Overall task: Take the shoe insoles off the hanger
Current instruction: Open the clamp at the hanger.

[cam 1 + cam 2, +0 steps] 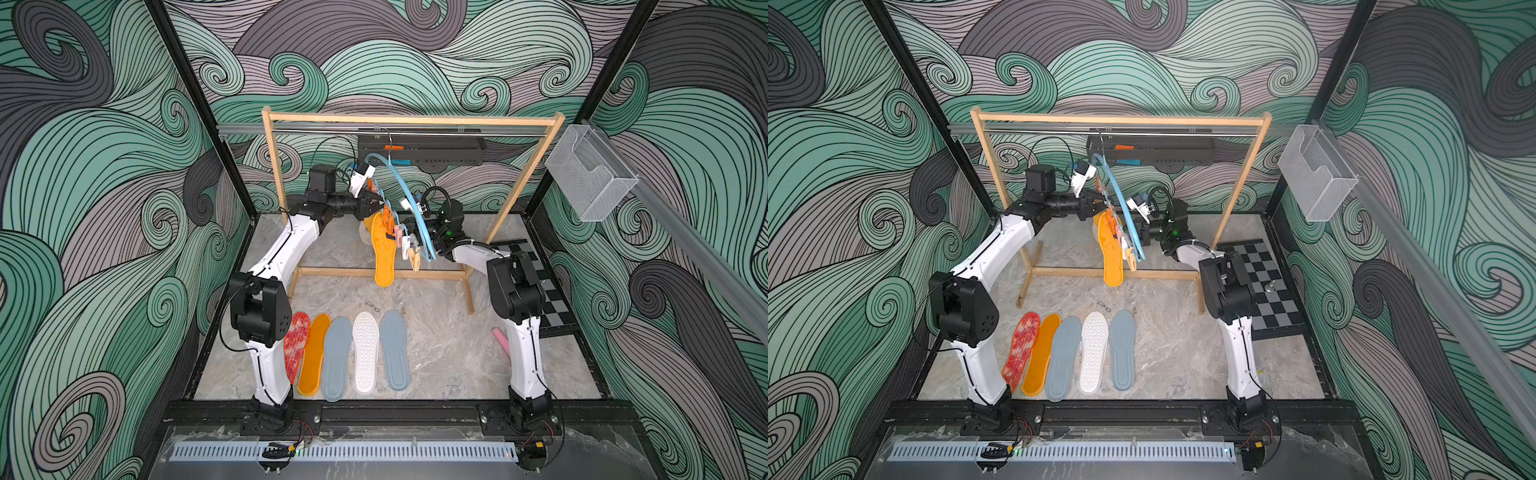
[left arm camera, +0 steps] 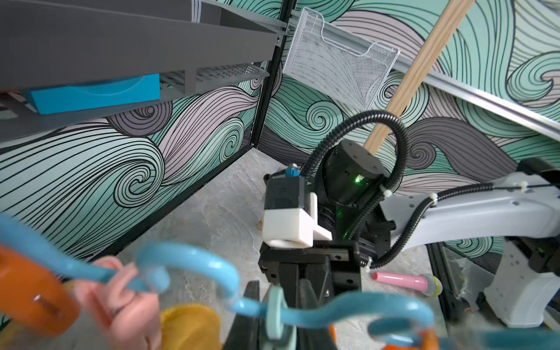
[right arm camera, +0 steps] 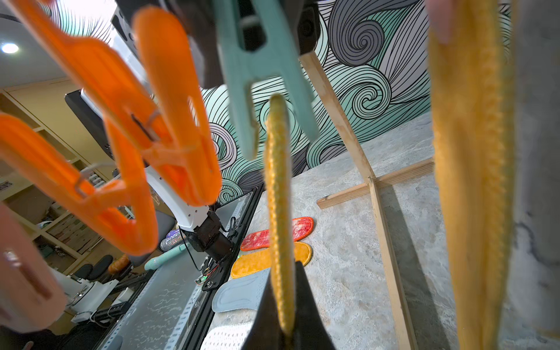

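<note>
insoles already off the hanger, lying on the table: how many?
5, in one row near the front: red-white mottled, orange, grey-blue, white dotted, second grey-blue. The left arm partly covers the mottled one.

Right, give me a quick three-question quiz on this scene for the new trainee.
1. How many insoles lie flat on the table?
2. True or false: the right gripper is shut on a hanging orange insole.
3. Which one in the row lies nearest the left arm? A the red-white mottled insole, B the white dotted one, C a grey-blue one.
Key: 1 five; 2 true; 3 A.
</note>
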